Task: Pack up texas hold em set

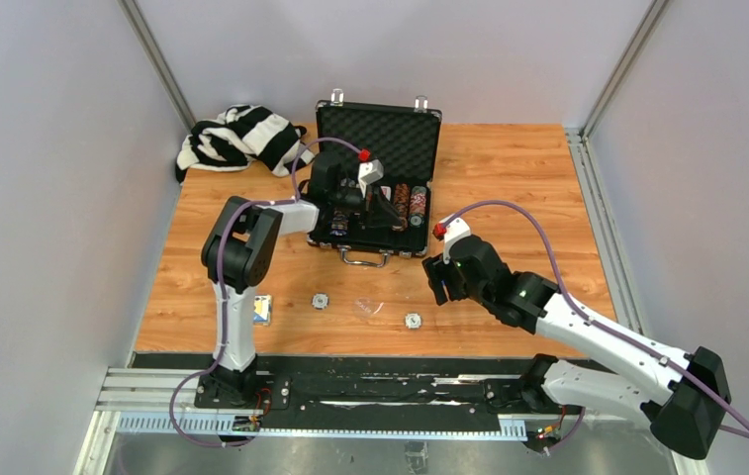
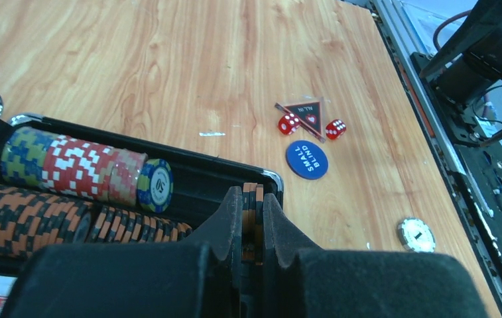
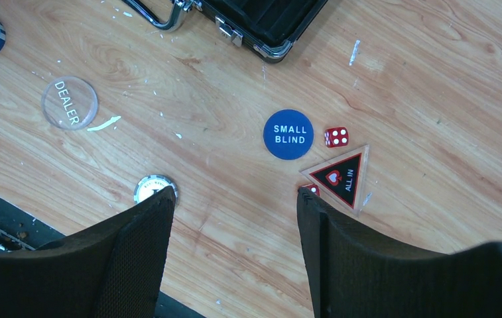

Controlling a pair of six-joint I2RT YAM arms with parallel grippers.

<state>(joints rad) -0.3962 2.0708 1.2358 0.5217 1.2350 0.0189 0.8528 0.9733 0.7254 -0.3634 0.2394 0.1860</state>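
Briefcase [image 1: 380, 139] lies open at the back middle of the table [image 1: 509, 178].
Over its chip rows, the left gripper [image 2: 252, 197] is clamped on a thin stack of orange-and-black chips [image 2: 252, 228]. In front of the case, the right gripper [image 3: 235, 199] hangs with jaws wide above the SMALL BLIND button [image 3: 288, 134], a red die [image 3: 336, 137] and the ALL IN triangle [image 3: 341, 177].

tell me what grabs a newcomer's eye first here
The open black briefcase at the far middle of the table, with the left gripper shut on a few orange-and-black chips over it. Below the open right gripper lie a blue SMALL BLIND button, red dice and an ALL IN triangle.
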